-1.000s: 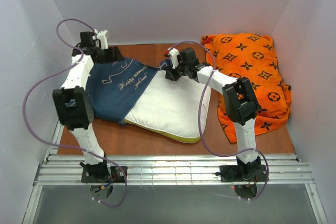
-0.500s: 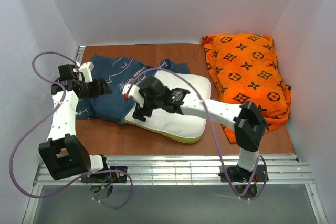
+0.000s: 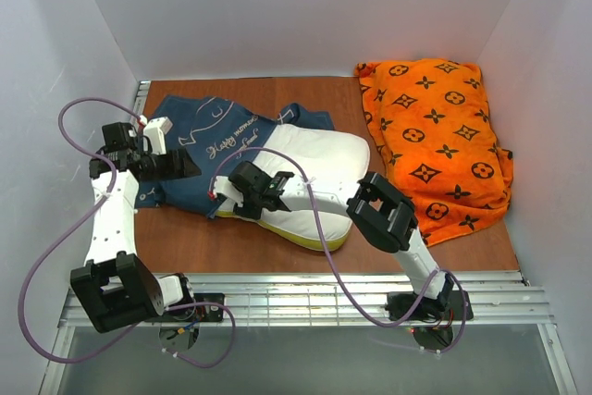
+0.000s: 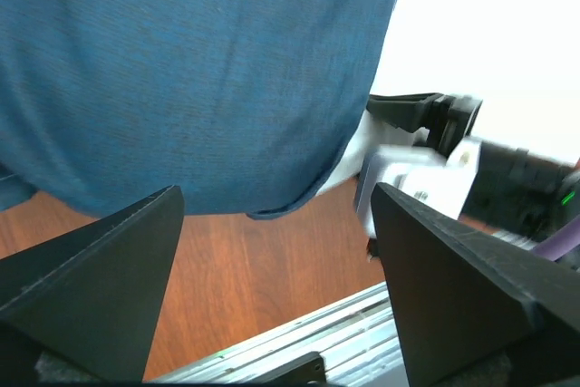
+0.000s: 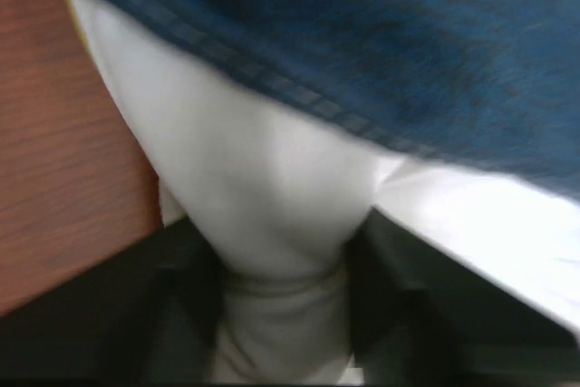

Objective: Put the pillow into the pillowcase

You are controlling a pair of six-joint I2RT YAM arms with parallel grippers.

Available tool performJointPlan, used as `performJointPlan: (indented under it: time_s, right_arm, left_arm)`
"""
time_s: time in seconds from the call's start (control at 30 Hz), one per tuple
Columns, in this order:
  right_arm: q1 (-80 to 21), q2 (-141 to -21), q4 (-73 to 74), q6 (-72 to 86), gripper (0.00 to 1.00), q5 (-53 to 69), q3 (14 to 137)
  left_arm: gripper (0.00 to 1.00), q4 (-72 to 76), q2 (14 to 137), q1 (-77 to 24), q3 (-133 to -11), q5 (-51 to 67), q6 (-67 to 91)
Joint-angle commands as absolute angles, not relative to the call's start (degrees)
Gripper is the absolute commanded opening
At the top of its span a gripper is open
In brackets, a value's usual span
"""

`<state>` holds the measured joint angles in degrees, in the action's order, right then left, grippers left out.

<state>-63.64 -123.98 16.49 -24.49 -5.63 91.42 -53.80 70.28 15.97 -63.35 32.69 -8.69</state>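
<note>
Most of the pillow (image 3: 310,182) lies bare on the table (image 3: 185,240), only its left end under the pillowcase (image 3: 208,131), while the left claw (image 4: 276,197) gapes empty and the right claw (image 3: 223,193) pinches its near corner.

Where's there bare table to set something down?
Bare wood: the near strip between the pillow and the rail, and the far strip between the pillowcase and the back wall. Crowded: the middle, around the left gripper and right gripper; the orange cloth covers the right side.

Bright even light; right wrist view blurry, pillow (image 4: 489,15) washed out white.
</note>
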Motion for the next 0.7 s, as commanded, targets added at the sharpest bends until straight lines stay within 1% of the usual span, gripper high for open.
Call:
performJointPlan:
  time_s: [0.0,0.03,0.1,0.13,0.17,0.27,0.33,0.37,0.43,0.47,0.5,0.67]
  right_arm:
    - [-60.8,-127.3,17.4,-22.5,0.02,-6.5,97.0]
    - [-58.6,-127.2,17.5,-21.1,0.01,-4.0,98.9]
    - [-56.3,-127.0,19.4,-17.0,0.01,-0.5,102.3]
    - [-54.5,-126.7,19.5,-15.7,0.01,4.1,104.7]
    - [-53.8,-125.6,19.4,-14.7,0.01,6.0,105.2]
    - [-52.0,-123.2,17.9,-11.3,0.01,11.7,105.6]
    - [-51.9,-122.5,17.1,-10.2,0.01,13.5,105.9]
    - [-51.9,-122.3,17.1,-10.1,0.01,14.2,106.2]
    - [-51.9,-122.3,17.1,-9.9,0.01,14.5,106.9]
    - [-51.9,-122.4,17.1,-9.9,0.01,14.3,107.1]
    - [-51.9,-122.5,17.1,-9.9,0.01,14.1,107.6]
    - [-51.6,-123.8,17.1,-8.3,0.01,14.3,110.8]
  left_arm:
    - [0.78,-52.5,67.7,16.3,-60.7,35.9,-15.5]
    - [0.75,-51.4,65.1,16.3,-58.1,35.7,-20.2]
    - [0.74,-49.8,62.3,16.3,-54.9,34.5,-25.2]
    - [0.74,-48.7,59.9,16.3,-52.1,33.5,-27.4]
    - [0.74,-48.4,59.2,16.3,-50.5,33.1,-31.9]
    - [0.72,-46.0,57.2,16.3,-45.0,31.7,-35.2]
    - [0.69,-40.4,57.2,15.9,-42.6,29.7,-34.1]
    - [0.66,-38.0,58.3,15.8,-41.7,28.9,-33.0]
    - [0.63,-32.5,60.7,15.3,-42.1,28.8,-29.2]
    - [0.59,-32.1,63.3,14.9,-43.6,31.4,-28.4]
    - [0.58,-31.7,64.7,14.3,-44.0,32.9,-27.5]
    - [0.57,-24.5,67.0,3.6,-41.3,30.1,-22.3]
